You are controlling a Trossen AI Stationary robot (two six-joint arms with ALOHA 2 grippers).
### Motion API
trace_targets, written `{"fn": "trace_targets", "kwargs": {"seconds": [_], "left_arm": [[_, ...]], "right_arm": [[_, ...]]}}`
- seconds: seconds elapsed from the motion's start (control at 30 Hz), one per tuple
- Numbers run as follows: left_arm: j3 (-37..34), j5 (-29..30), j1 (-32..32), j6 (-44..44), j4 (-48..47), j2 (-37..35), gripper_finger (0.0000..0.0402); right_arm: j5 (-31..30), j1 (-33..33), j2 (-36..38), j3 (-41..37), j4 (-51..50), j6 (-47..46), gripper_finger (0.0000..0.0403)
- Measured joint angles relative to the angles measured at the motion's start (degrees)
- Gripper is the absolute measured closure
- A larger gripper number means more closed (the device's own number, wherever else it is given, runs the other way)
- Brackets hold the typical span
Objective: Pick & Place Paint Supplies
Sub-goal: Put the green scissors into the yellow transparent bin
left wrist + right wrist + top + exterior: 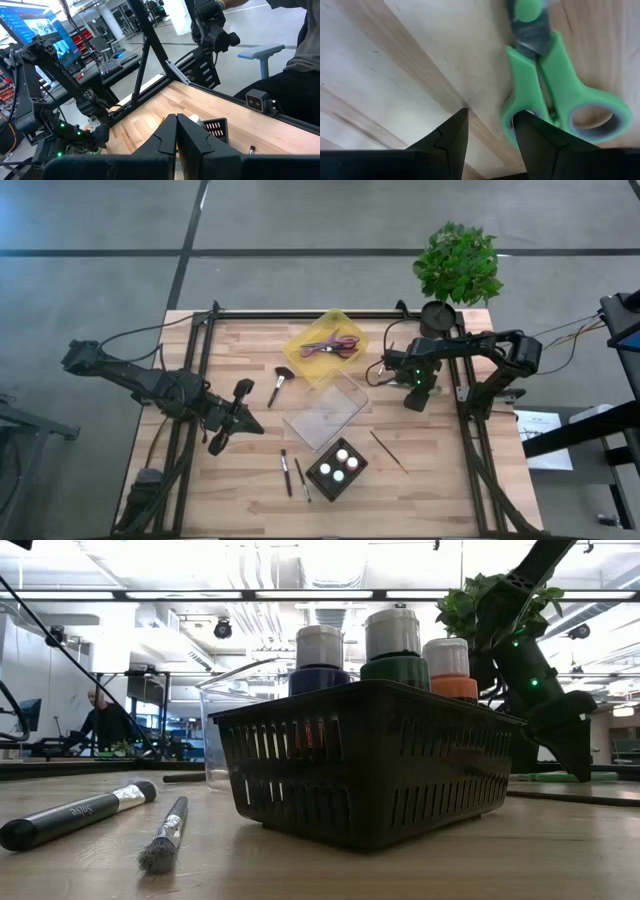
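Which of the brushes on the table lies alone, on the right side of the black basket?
The thin wooden-handled brush, lying diagonally right of the black basket. The others lie left of the basket: two dark brushes together and the wide-headed brush farther back.

Four capped paint bottles (338,463) upright in black basket (322,486); brushes (294,476) alongside.

Four white-capped paint bottles (340,463) stand in one black slotted basket (322,487), four thin brushes (285,472) lie around, one green-handled scissors (555,90), one clear tub (325,412).

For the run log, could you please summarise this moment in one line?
left gripper: shut, idle | right gripper: open over green scissors | bottles: in basket
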State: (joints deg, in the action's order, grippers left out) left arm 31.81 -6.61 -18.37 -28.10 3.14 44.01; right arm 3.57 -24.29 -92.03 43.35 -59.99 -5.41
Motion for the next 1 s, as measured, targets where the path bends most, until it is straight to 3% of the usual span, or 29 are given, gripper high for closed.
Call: {"fn": "trace_targets", "kwargs": {"seconds": [0.23,0.53,1.0], "left_arm": [[0.0,0.0,0.0,0.0,0.0,0.0,0.0387],[0.0,-0.3,0.0,0.0,0.0,0.0,0.0387],[0.0,-0.4,0.0,0.0,0.0,0.0,0.0387]], "right_arm": [[0.5,0.0,-1.3,0.1,0.3,1.9,0.0265],[-1.4,0.0,-2.4,0.1,0.3,3.8,0.0379],[2.7,2.4,2.7,0.2,1.8,4.8,0.0389]]}}
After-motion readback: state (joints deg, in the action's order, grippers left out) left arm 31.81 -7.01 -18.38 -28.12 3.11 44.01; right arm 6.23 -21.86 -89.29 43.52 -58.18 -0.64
